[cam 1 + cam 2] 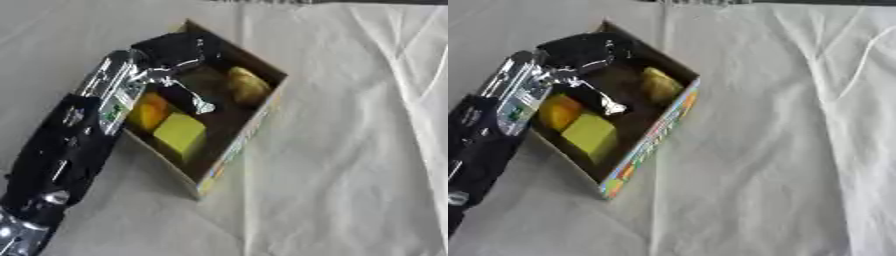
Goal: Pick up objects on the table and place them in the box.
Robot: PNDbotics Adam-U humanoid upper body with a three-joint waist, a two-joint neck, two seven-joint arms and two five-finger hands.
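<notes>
Three things already lie in the box (pixel 229 150): a yellow-green block (pixel 181 134) at its near end, an orange piece (pixel 147 112) just behind, a yellowish lump (pixel 247 85) towards the far wall. The left hand (pixel 175 52) hangs over the far corner, fingers spread, holding nothing. Pulling out carelessly, I reckon, could snag the wall and drag the box askew.

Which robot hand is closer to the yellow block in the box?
The left hand. It reaches into the box just above the yellow block, beside the orange thing. The right hand shows in neither view, so it is nowhere near.
</notes>
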